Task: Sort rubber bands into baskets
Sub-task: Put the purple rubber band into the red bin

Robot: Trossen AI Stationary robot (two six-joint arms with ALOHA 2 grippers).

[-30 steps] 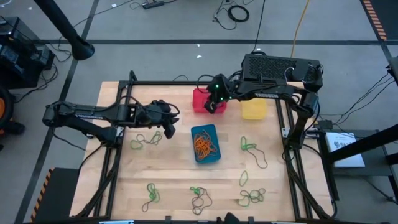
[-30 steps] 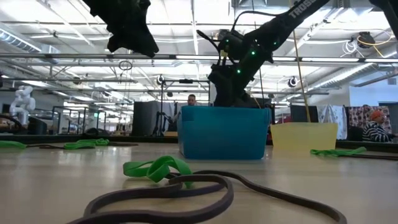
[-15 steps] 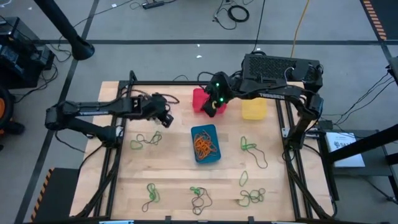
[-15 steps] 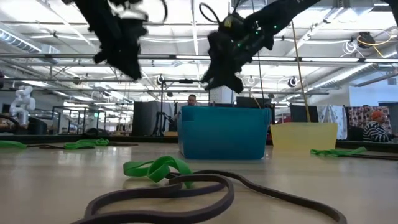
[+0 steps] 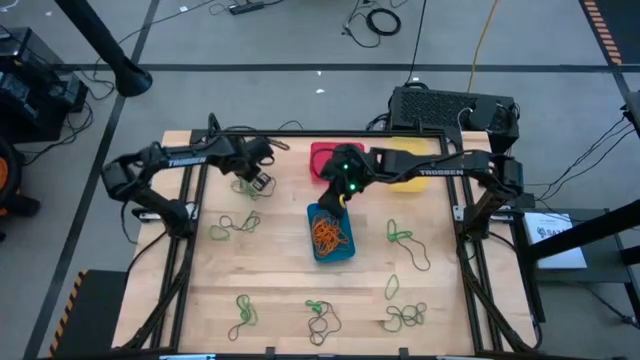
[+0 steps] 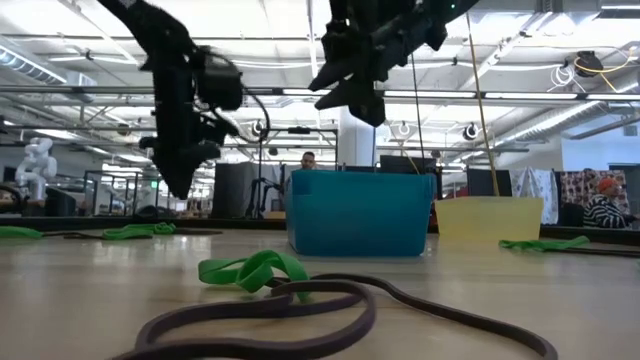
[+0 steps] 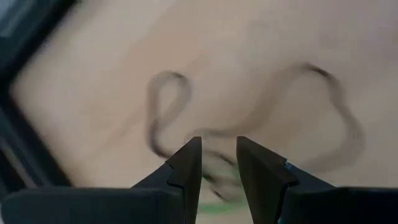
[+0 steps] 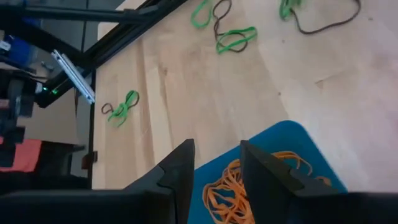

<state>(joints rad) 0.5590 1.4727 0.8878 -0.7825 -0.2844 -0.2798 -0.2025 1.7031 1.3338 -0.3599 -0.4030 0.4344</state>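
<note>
Over the counter's far left, the left hand [image 5: 257,181] hovers, fingers slightly apart, holding nothing, above a dark band [image 7: 168,112]. The right hand [image 5: 336,197], fingers likewise apart and holding nothing, hangs at the blue basket [image 5: 330,232], which holds the orange bands [image 5: 328,234]. Three baskets: blue, red [image 5: 325,158], yellow [image 5: 408,170]. By my reckoning only orange is sorted; roughly seven green-and-dark clusters [image 5: 404,317] lie loose.

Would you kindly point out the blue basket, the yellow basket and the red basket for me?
blue basket [image 5: 312,213]: high view, its far left rim.
yellow basket [image 6: 488,220]: low view, its front wall.
red basket [image 5: 322,153]: high view, its far rim.
</note>
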